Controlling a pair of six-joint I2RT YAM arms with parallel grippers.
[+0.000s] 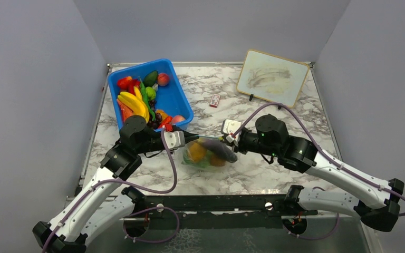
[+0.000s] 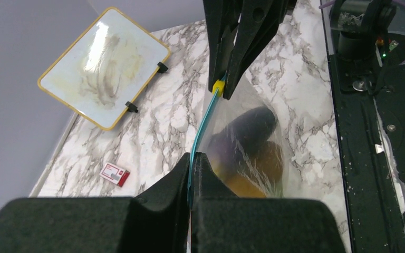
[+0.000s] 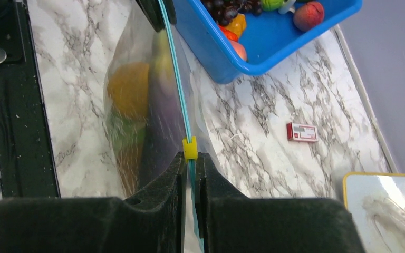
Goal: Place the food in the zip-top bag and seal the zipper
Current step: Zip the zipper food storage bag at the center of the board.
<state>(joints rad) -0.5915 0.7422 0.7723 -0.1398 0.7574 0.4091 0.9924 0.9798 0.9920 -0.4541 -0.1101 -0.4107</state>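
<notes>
The clear zip-top bag (image 1: 208, 154) hangs between my two grippers above the marble table. Inside it are a purple eggplant (image 2: 249, 125), orange-brown round pieces (image 2: 256, 167) and green lettuce (image 3: 125, 132). My left gripper (image 2: 191, 157) is shut on the light-blue zipper (image 2: 203, 124) at the bag's left end; it also shows in the top view (image 1: 187, 138). My right gripper (image 3: 190, 156) is shut on the zipper strip (image 3: 174, 58) right behind the yellow slider (image 3: 190, 148), at the bag's right end (image 1: 227, 138).
A blue bin (image 1: 175, 95) with several toy fruits stands at the back left, close to the left gripper. A small red-and-white box (image 1: 214, 100) lies behind the bag. A whiteboard (image 1: 271, 77) leans at the back right. The black base rail (image 1: 216, 203) runs along the near edge.
</notes>
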